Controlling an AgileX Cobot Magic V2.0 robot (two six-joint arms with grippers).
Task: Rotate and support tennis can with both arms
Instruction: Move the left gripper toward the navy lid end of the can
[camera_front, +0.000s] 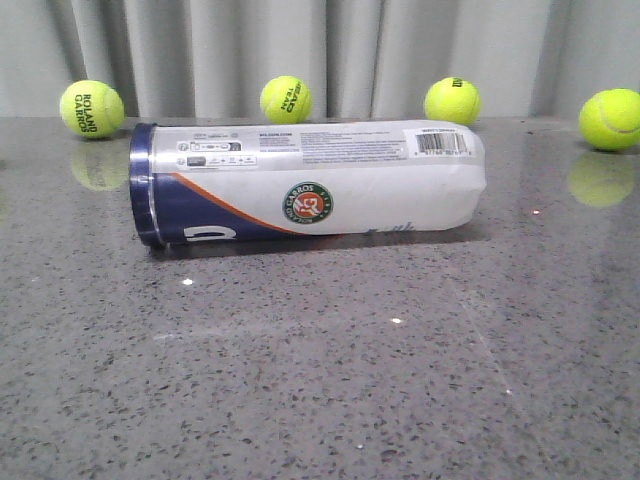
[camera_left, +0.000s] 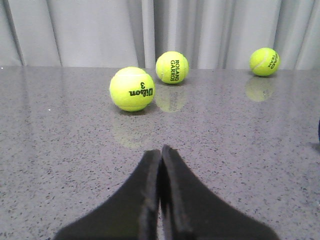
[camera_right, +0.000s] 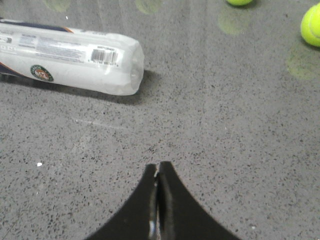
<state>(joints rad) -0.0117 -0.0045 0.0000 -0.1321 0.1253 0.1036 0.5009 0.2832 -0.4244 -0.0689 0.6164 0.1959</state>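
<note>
- The grey speckled surface (camera_front: 320, 380) fills your front view, with a pale curtain (camera_front: 330, 50) behind it.
- The tennis can (camera_front: 310, 183) lies on its side across the surface, navy end band toward your left arm's side, barcode end toward your right, round logo facing the camera. Nothing touches it.
- Four tennis balls sit well behind it along the back edge; the one marked Roland Garros (camera_front: 91, 108) is the leftmost.
- Your left claw (camera_left: 160, 155) has its fingers pressed together, holding nothing, above bare surface with a Wilson ball (camera_left: 132, 89) ahead.
- Your right claw (camera_right: 158, 170) is likewise pressed together and empty, well apart from the can's clear end.
</note>
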